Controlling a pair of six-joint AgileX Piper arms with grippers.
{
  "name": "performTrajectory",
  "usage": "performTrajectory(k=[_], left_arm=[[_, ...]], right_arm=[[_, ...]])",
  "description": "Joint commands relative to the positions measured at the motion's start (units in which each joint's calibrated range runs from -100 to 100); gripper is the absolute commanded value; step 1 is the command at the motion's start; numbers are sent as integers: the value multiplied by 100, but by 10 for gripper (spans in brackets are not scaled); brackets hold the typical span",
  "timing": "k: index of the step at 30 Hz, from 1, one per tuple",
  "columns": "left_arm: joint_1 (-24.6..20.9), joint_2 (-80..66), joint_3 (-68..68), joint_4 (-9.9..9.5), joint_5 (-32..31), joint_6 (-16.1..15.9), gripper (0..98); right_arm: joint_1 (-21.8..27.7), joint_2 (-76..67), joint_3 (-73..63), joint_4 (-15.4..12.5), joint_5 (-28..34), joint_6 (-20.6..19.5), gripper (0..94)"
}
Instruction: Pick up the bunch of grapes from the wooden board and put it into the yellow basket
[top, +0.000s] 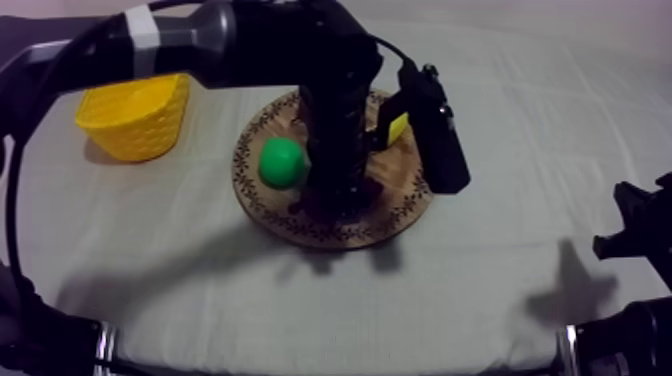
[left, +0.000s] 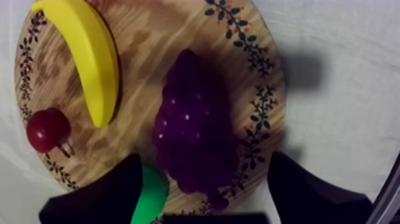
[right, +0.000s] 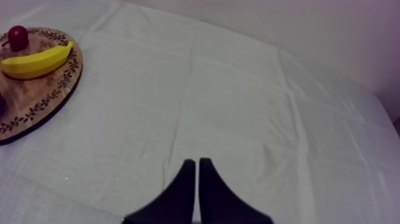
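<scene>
bunch of grapes (left: 193, 128) on board (left: 143, 47), left hand (left: 206, 159) spread above

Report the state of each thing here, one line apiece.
Purple bunch of grapes: lying on the round wooden board, ungrasped.
Yellow banana: lying flat on board.
Small red fruit: on board.
Green pear: on board.
Yellow basket: upright on cloth.
Left hand: open, straddling grapes.
Right hand: shut, empty.

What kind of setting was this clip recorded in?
Probably a robot test bench rather than a home kitchen: a table draped in grey-white cloth, toy fruit such as the banana laid on a patterned wooden board, and a yellow basket beside it.
</scene>
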Motion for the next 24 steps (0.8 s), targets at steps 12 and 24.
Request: performTrajectory(k=[12,24], left_arm=[[-157,759,-269,56,-38,-70,787],[-232,1232,-599,71,44,-62,763]], right_arm=[[1,0,-4,-2,0,1,3],[1,0,-4,-2,0,1,3]])
